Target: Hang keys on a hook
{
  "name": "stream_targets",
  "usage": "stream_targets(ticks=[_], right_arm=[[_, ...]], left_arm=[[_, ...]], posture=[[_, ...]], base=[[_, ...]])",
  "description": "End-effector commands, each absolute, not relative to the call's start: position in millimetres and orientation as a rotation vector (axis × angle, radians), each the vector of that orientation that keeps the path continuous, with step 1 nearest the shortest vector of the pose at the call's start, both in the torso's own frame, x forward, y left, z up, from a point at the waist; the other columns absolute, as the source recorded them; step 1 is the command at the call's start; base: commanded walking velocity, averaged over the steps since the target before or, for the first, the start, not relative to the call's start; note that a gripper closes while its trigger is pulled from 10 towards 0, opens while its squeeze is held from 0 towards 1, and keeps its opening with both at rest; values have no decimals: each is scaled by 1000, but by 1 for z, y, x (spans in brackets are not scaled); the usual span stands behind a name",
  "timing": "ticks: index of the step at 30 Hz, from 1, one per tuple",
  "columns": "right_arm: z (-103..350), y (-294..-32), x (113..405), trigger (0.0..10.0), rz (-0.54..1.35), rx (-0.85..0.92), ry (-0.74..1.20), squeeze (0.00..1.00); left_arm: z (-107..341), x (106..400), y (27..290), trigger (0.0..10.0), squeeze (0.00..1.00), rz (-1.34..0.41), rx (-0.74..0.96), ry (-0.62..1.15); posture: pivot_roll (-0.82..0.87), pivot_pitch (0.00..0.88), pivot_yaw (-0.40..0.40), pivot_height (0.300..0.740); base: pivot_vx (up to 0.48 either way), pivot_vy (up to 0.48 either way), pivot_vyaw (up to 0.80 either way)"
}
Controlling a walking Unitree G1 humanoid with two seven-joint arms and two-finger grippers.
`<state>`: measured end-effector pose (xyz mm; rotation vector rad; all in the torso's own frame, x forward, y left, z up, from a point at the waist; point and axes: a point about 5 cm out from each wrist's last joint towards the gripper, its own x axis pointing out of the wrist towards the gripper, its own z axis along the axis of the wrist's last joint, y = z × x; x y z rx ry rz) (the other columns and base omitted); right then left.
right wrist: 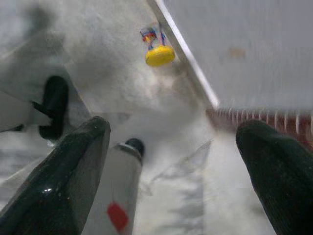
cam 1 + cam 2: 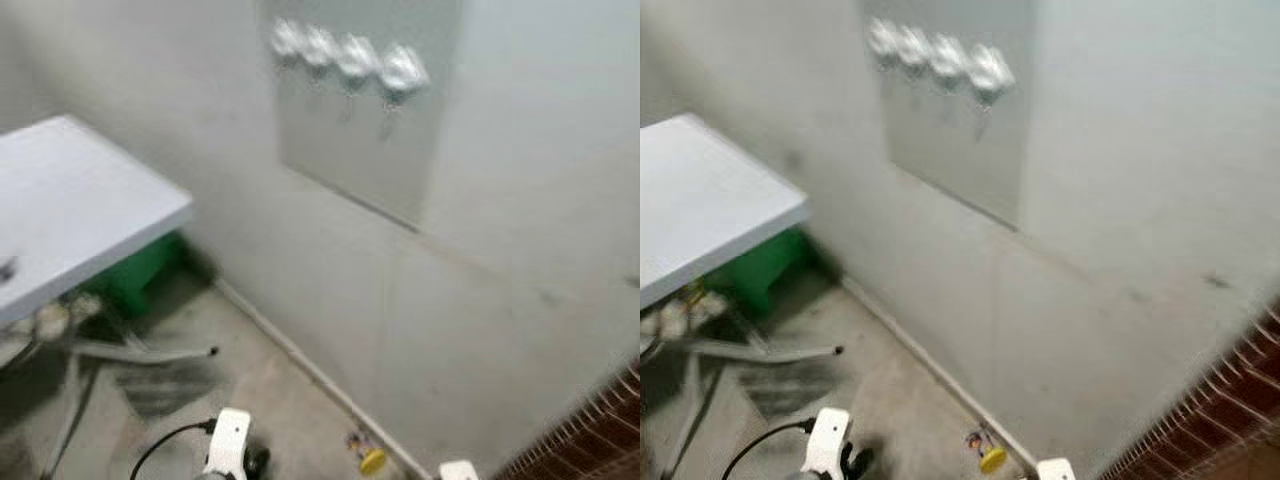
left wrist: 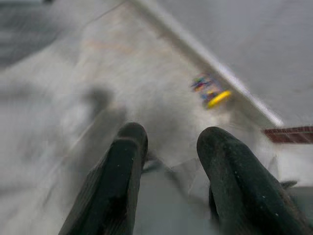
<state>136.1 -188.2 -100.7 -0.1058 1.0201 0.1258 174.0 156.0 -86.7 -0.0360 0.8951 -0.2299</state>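
A small bunch of keys with a yellow round fob [image 2: 368,455] lies on the floor beside the baseboard, below the wall. High on the wall, a grey panel [image 2: 370,150] carries a row of several silver hooks [image 2: 345,55]. In the left wrist view, my left gripper [image 3: 173,137] is open and empty above the floor, with the keys [image 3: 211,93] some way beyond its fingertips. My right gripper [image 1: 174,128] is wide open and empty, also low over the floor, with the keys [image 1: 157,49] ahead of it near the baseboard.
A white table [image 2: 70,210] stands at the left with a green bin [image 2: 135,275] and metal legs beneath it. A brick-patterned surface [image 2: 590,430] is at the lower right. White arm parts [image 2: 230,440] and a black cable show at the bottom edge.
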Motion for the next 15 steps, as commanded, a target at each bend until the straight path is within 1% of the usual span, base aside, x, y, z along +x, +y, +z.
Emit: stream_targets(ticks=[1,15], right_arm=[[-102,-183,134,10000,130,-93,1022,0],[-102,-184,133,10000,131,-92,1027,0]], left_arm=[[-87,173,160,10000,0,-209,-29,909],[-89,170,161,10000,0,-205,-21,929]], posture=[[-44,0,0,740],[-47,0,-1,740]], base=[[0,0,800],[0,0,800]])
